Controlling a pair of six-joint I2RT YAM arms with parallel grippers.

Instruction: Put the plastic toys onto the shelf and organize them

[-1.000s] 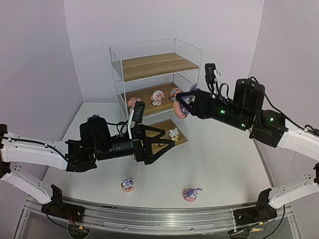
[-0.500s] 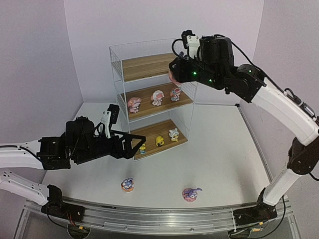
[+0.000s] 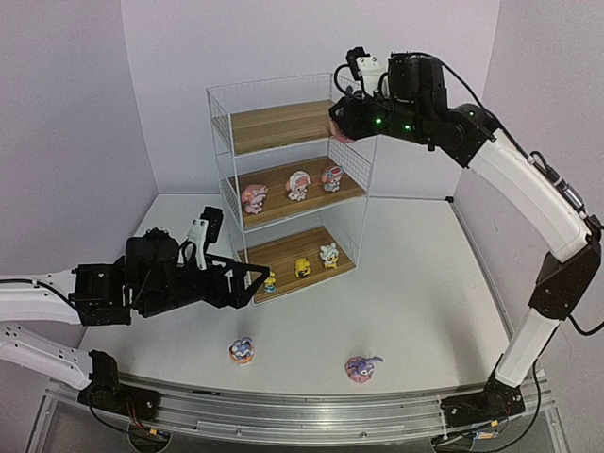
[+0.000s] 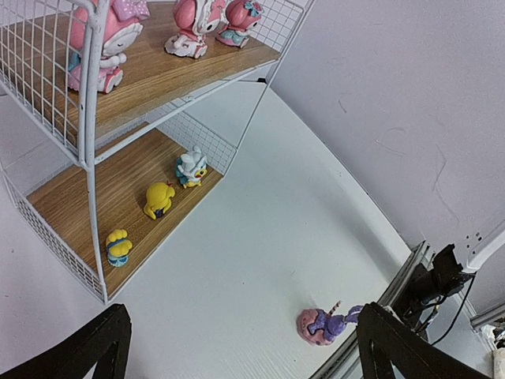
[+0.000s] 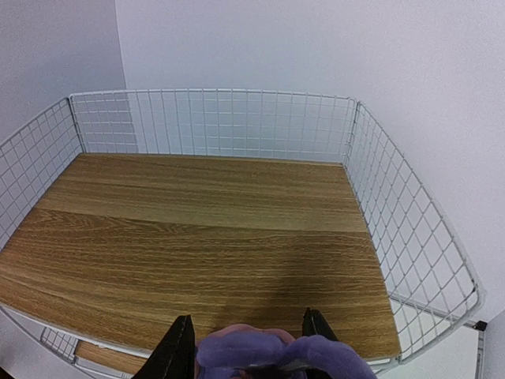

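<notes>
My right gripper (image 3: 342,128) hovers at the front right corner of the white wire shelf's (image 3: 219,142) top board (image 5: 205,229), shut on a purple bunny toy (image 5: 272,355). The middle board carries three pink-white toys (image 3: 298,184), and the bottom board three small yellow and white toys (image 3: 302,267). On the table near the front rail stand two more purple bunnies, one (image 3: 242,350) at the left and one (image 3: 360,367) at the right. My left gripper (image 3: 260,279) is open and low, left of the shelf's bottom board, nothing between its fingers (image 4: 102,343). In its view the right bunny (image 4: 325,324) lies by the rail.
A metal rail (image 3: 302,415) runs along the table's near edge. Wire mesh walls (image 5: 410,237) close the top board's sides and back. Lilac walls stand close behind and beside the shelf.
My right arm has risen a little and moved to the top board with the purple bunny. My left arm has pulled back left and down, away from the shelf.
</notes>
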